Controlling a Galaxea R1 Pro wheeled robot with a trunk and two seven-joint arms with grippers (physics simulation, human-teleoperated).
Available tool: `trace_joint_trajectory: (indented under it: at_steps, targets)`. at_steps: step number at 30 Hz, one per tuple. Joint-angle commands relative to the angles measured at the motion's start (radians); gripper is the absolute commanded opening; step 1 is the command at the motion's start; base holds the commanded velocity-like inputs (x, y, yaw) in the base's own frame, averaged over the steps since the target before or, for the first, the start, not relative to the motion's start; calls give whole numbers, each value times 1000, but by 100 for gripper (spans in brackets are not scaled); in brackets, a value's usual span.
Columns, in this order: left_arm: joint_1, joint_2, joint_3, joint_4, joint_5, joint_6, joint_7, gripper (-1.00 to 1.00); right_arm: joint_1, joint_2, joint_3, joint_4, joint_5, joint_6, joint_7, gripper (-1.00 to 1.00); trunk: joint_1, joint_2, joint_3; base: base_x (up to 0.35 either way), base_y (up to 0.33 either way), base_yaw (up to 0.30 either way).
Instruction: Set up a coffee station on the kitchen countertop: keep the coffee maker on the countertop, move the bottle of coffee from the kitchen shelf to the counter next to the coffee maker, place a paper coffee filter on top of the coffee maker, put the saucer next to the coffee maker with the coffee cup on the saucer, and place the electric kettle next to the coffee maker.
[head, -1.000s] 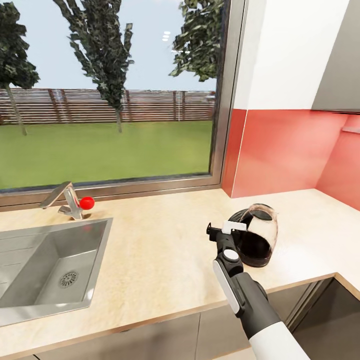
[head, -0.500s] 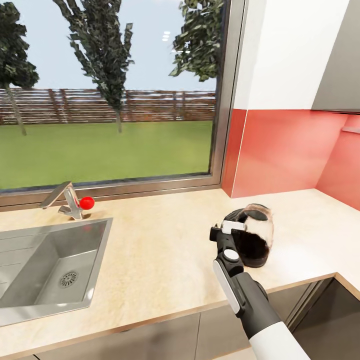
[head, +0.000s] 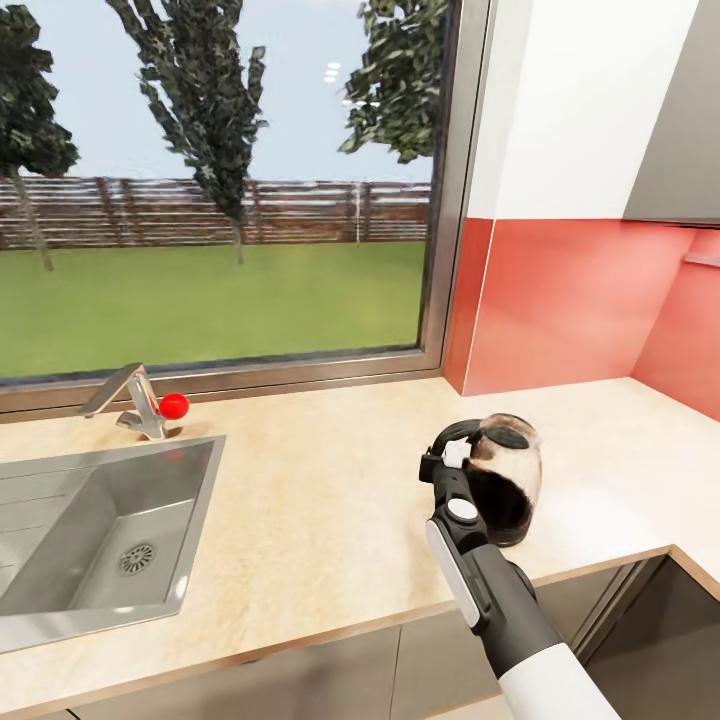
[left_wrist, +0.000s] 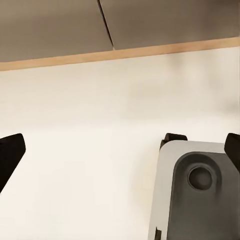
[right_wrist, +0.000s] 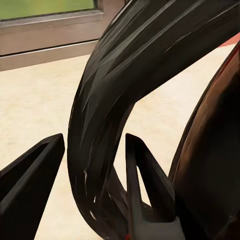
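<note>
Our right pincer (head: 445, 462) straddled the electric kettle (head: 503, 480) handle, unclosed; we should close squarely before lifting off the desk (head: 320, 500).

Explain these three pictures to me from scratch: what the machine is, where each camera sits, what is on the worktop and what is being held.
This is a simulated wheeled robot with two arms, steered by a person. The large picture is taken from its head, looking down over a light-wood countertop. On the head view's left is a steel sink with a tap; a window and a red wall are behind.

The other two pictures come from cameras near each hand, looking along its two fingers. The right hand reaches to the electric kettle, a dark glass pot standing on the countertop. In the right wrist view the two black fingers sit on either side of the kettle's curved black handle, so they straddle it; whether they are squeezing it I cannot tell.

The left hand holds nothing; its camera shows a pale countertop and grey cabinet fronts.
</note>
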Motion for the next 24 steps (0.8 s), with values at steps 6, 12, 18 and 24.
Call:
trace_joint_trajectory:
  at_steps: [6,12,18,24]
  targets:
    - [1,0,7,-2,5,1,-10,100,-1,0,3,-1,-8,3,-7,-100,0,-1,-1,0,0,0]
    - [1,0,7,-2,5,1,-10,100,-2,0,3,-1,-8,3,-7,-100,0,-1,-1,0,0,0]
    - [1,0,7,-2,5,1,-10,100,-2,0,3,-1,-8,3,-7,-100,0,-1,-1,0,0,0]
    - [1,0,7,-2,5,1,-10,100,-1,0,3,-1,-8,3,-7,-100,0,-1,-1,0,0,0]
